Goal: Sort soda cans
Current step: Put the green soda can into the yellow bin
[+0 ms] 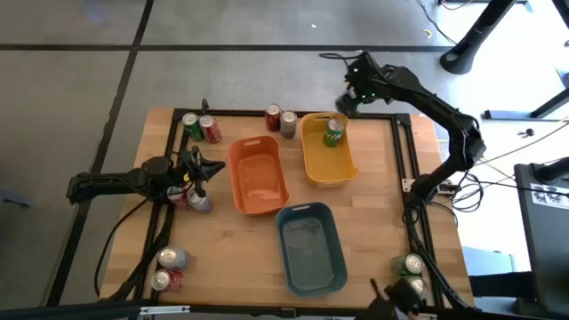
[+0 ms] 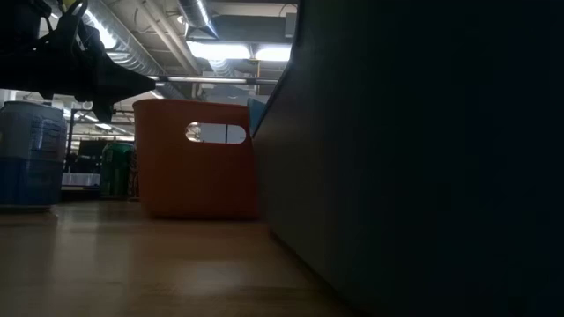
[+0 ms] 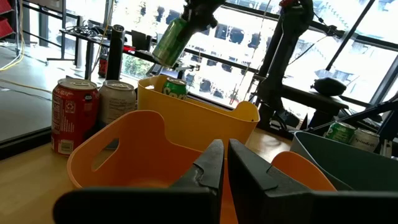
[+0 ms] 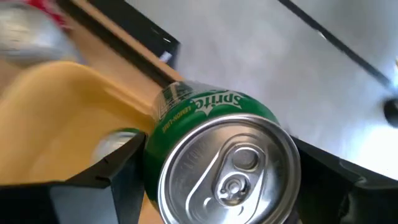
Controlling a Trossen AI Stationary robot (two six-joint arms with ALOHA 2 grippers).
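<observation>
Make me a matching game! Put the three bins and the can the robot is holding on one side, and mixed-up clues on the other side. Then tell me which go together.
Things:
1. yellow bin
2. orange bin
3. blue-grey bin
4. green can between the right gripper's fingers

Clues:
A. nothing inside, in the middle of the table
B. held up in the air above the yellow bin
C. has one green can in it
D. nearest the table's front edge

Pairs: 1-C, 2-A, 3-D, 4-B

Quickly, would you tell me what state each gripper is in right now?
Left gripper: closed, holding nothing, beside the orange bin.
Right gripper: gripping a green Sprite can above the yellow bin.
</observation>
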